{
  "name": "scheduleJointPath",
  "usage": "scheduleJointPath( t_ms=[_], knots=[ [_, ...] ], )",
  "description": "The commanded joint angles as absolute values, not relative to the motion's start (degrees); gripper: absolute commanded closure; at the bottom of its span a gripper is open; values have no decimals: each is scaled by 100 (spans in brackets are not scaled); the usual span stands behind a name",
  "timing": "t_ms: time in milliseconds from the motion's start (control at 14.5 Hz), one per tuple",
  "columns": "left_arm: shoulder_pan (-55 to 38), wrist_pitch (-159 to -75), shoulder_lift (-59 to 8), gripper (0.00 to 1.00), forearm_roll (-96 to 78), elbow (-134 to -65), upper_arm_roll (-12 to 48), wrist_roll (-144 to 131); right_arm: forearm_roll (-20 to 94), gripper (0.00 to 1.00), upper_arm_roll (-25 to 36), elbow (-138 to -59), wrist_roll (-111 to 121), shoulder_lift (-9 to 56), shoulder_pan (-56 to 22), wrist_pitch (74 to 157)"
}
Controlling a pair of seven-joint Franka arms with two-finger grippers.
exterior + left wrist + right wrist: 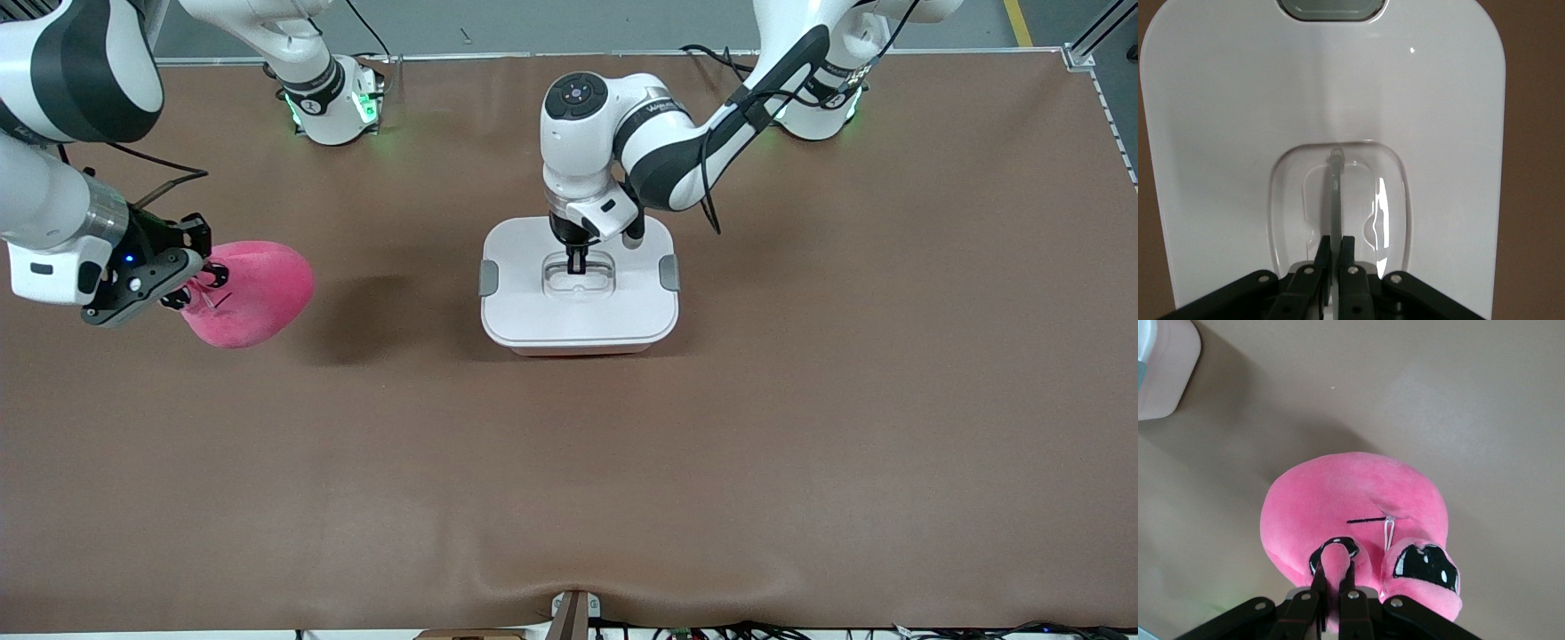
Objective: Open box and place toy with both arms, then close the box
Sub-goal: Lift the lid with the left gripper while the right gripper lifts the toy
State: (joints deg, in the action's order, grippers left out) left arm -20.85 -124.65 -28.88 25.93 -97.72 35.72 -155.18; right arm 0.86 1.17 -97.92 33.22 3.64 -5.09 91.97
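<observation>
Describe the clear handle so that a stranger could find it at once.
Find the white-lidded box in the middle of the brown table. In the lid's centre is a recessed oval; the clear handle crosses it, pinched by the left pincer. Unlike the grey side clips, it is transparent.

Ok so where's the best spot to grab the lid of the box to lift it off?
By the clear handle standing upright in the recess at the middle of the lid, coming straight down from above. It is a thin bar that shut fingers can pinch, as the left gripper does here.
</observation>
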Motion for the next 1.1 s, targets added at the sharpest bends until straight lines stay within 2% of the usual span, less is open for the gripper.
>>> scheduleJointPath(
  t_ms=[0, 414, 759, 1034],
  knots=[
    [-2118, -12244, -2787, 100, 2769, -9668, 3603, -15557, 167, 100, 71, -9756, 3261, 308, -527, 9088],
    [-2109, -11646, -2672, 100, 2699, -9422, 3639, -15460, 167, 100, 9, -9747, 3409, 308, -588, 9044],
    [-2057, -11505, -2663, 100, 2672, -9176, 3700, -15399, 149, 100, -447, -9660, 3410, 290, -606, 9097],
    [-1733, -10908, -2374, 100, 2436, -9088, 3735, -14382, 167, 100, -982, -9598, 3419, 220, -615, 9140]
  ],
)
